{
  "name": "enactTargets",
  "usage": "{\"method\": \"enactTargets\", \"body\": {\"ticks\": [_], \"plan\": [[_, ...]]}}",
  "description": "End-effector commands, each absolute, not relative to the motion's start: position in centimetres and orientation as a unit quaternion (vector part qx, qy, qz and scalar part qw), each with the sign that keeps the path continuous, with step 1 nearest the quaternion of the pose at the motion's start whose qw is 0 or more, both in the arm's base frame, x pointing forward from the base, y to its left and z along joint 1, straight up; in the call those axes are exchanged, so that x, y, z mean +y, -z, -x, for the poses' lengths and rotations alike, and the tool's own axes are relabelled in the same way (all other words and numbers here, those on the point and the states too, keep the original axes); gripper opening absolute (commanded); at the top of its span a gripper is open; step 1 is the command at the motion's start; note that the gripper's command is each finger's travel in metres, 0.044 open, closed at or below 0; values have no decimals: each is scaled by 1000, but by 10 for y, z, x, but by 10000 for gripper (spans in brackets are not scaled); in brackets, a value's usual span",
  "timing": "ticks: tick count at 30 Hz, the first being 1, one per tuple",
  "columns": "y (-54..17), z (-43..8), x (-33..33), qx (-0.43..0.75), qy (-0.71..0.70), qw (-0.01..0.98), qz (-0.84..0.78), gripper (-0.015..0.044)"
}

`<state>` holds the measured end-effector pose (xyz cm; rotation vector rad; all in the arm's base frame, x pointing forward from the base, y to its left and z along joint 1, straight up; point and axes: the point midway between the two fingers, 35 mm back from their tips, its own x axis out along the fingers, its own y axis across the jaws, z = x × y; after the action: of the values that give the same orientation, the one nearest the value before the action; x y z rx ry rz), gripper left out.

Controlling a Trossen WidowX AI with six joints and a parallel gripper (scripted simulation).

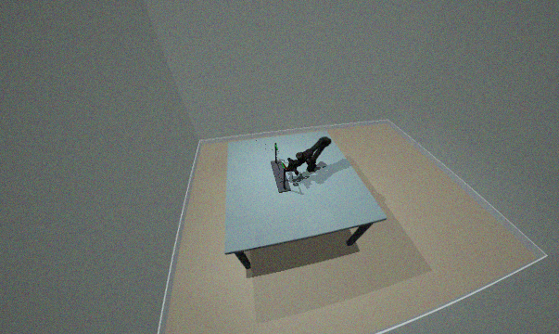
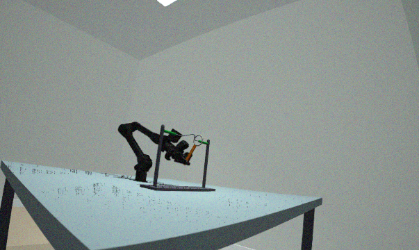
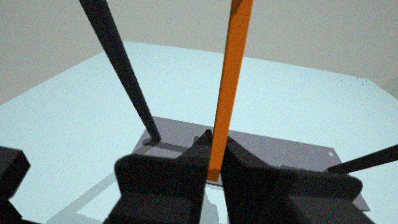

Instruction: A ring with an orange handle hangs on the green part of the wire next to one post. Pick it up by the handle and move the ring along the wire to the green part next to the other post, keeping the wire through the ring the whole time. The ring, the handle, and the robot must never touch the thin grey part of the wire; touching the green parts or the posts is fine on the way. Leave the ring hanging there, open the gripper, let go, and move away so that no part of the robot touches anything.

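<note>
The orange handle (image 2: 191,153) (image 3: 232,65) slants up from my gripper (image 2: 187,162) (image 3: 213,134), which is shut on its lower end. The thin ring (image 2: 202,140) at its top is around the wire at the inner end of the right green part (image 2: 205,142) in the exterior view. Whether the ring touches the wire there cannot be told. The grey wire (image 2: 186,135) runs left from it to the other green part (image 2: 169,132). The ring and wire are out of the wrist view.
Two dark posts, one on the left (image 2: 158,156) (image 3: 120,65) and one on the right (image 2: 206,163) (image 3: 362,159), stand on a grey base (image 2: 181,189) (image 3: 300,150). The arm (image 1: 313,150) (image 2: 134,147) reaches in from the far side in the exterior view, behind the left post and green part.
</note>
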<state>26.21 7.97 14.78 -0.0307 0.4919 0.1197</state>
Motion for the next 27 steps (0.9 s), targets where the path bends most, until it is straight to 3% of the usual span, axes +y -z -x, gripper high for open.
{"method": "enactTargets", "body": {"ticks": [1,27], "plan": [[-143,-262,88,229,-50,972,-3,-150],[-143,-261,116,224,-54,973,-9,-150]]}}
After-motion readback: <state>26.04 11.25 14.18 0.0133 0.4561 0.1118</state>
